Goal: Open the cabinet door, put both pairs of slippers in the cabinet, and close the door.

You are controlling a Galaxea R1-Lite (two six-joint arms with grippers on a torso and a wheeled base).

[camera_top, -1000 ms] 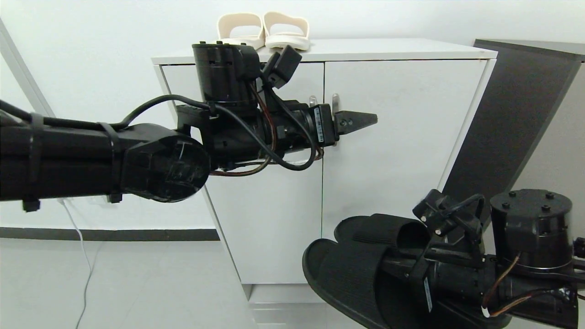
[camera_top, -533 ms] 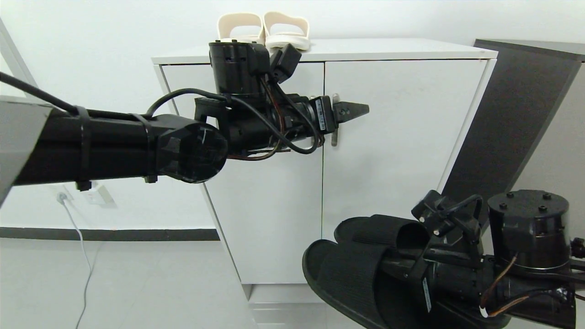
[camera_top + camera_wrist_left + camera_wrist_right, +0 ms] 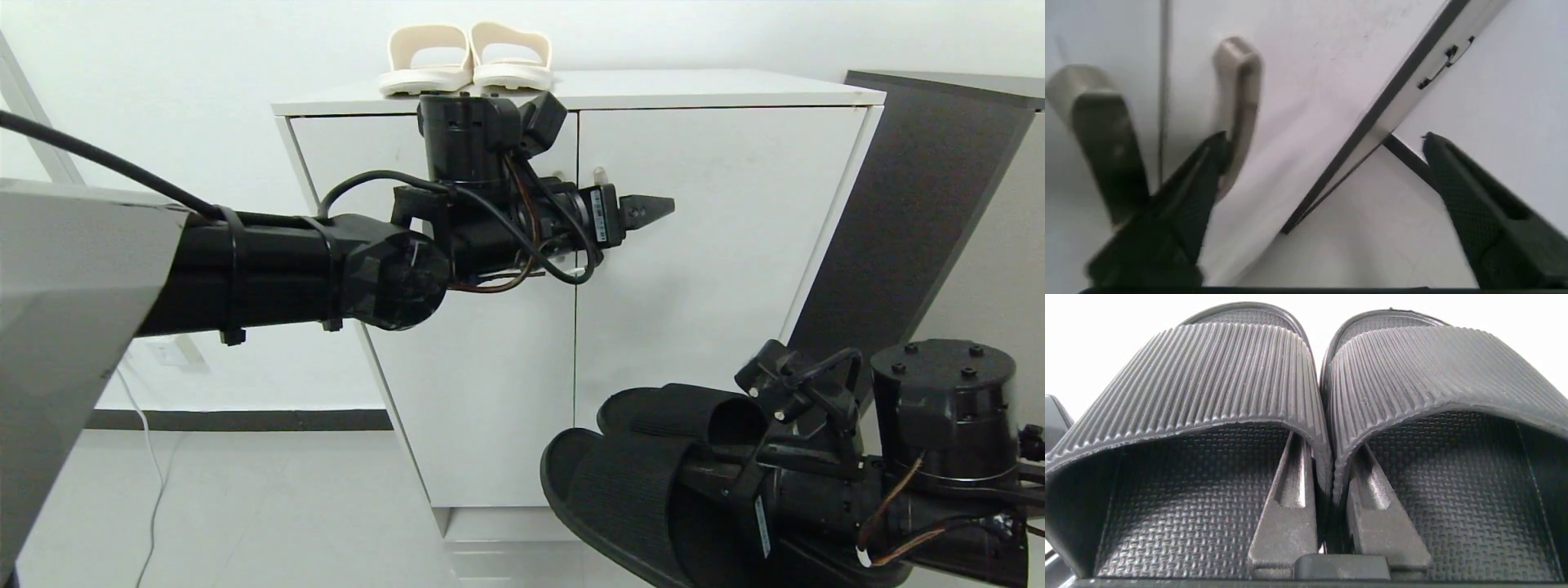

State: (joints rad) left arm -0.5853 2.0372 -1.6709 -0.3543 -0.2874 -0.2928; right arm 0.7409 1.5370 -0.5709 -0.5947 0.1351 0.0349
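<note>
The white two-door cabinet [image 3: 718, 245] stands ahead, and its doors look shut in the head view. A cream pair of slippers [image 3: 467, 57] rests on its top. My left gripper [image 3: 649, 211] is open at the door seam. One finger [image 3: 1184, 212] sits right beside the metal handle [image 3: 1237, 90] of the right door, and the second handle [image 3: 1094, 122] is close by. Low on the right, my right gripper [image 3: 1327, 518] is shut on the black pair of slippers [image 3: 629, 482], pinching their touching inner walls, one finger in each slipper.
A dark panel [image 3: 914, 229] leans against the cabinet's right side. A thin cable [image 3: 151, 506] runs down the wall to the pale floor on the left, where there is open floor.
My left arm has pushed forward toward the cabinet, its wrist shifting right; the gripper tip stays by the handles. The right arm and black slippers have not moved.
</note>
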